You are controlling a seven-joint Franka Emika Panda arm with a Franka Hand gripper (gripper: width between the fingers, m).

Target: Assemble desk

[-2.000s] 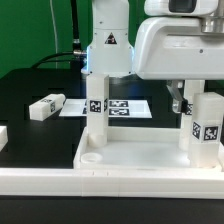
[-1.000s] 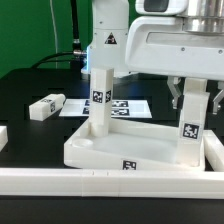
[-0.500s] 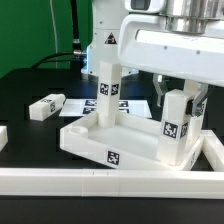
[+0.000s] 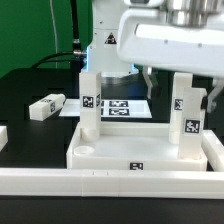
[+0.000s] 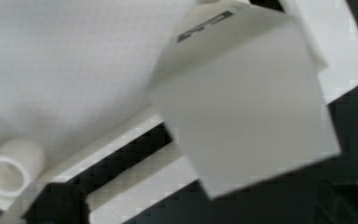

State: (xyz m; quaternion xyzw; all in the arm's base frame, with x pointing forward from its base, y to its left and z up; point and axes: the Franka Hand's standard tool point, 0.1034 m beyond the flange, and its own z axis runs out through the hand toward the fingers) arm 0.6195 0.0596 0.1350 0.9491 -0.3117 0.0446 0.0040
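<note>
Black table [image 4: 30, 85] | desk top [image 4: 120, 155] upside down, three legs [image 4: 91, 102] upright | loose leg [image 4: 46, 106] apart | gripper [image 4: 178, 85] over right leg, grip state unclear

A black surface [image 4: 30, 80] carried the marker board [image 4: 125, 106], which lay flat behind and below the gripper. A white border rail [image 4: 60, 181] ran along the near edge, in front of the gripper.
</note>
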